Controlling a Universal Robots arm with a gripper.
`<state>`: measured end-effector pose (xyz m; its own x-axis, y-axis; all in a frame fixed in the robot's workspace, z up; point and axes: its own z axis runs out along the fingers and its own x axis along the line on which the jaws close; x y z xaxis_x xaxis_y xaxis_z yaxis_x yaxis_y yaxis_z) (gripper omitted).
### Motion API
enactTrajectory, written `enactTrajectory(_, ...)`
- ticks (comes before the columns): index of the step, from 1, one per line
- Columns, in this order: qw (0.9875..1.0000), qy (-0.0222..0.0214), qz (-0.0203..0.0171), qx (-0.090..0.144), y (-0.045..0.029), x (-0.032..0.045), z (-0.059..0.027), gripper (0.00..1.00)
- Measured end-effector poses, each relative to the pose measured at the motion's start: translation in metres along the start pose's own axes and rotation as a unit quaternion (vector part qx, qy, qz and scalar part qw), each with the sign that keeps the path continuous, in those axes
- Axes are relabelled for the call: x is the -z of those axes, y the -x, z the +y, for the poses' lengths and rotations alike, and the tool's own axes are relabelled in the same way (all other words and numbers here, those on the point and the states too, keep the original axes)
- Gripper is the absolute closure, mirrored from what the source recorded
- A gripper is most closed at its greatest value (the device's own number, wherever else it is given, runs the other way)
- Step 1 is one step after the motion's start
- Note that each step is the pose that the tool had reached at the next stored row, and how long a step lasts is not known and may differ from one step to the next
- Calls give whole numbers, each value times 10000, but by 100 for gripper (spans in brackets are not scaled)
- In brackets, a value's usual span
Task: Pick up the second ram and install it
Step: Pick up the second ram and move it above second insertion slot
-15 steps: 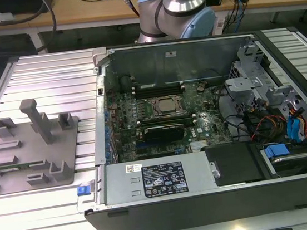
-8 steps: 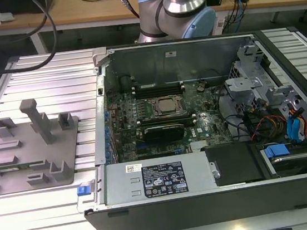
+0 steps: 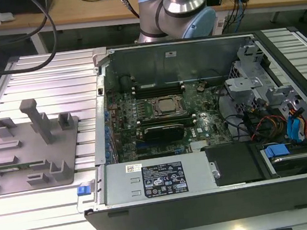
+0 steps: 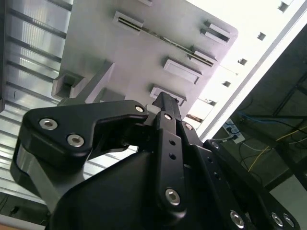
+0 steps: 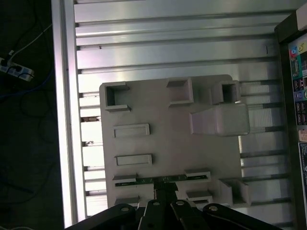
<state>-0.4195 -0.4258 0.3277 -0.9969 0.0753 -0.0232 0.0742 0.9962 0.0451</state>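
The second ram (image 5: 146, 180) is a thin green stick standing on edge between two holders of the grey fixture plate (image 5: 168, 134). In the second wrist view the ram (image 4: 165, 42) shows as a narrow strip across the same plate (image 4: 120, 57). My gripper (image 5: 165, 188) hangs well above the plate, its black fingers pressed together and lined up over the middle of the stick. Nothing is between the fingers of the gripper (image 4: 165, 101). In the exterior view the plate (image 3: 35, 157) lies at the exterior view's left of the open computer case (image 3: 199, 120).
Inside the case sit the CPU socket (image 3: 166, 106) and long black memory slots (image 3: 158, 86) beside it. Grey posts and blocks (image 3: 36, 121) rise from the fixture plate. A ribbed aluminium table (image 5: 168, 43) lies under everything, and cables run past its edge.
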Motion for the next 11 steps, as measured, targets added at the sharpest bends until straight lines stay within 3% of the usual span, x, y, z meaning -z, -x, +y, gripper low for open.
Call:
enactTrajectory(8,10000,0,0,25,0,-4,0,92)
enactTrajectory(11,9993,-19,14,370,-5,-14,-1,92)
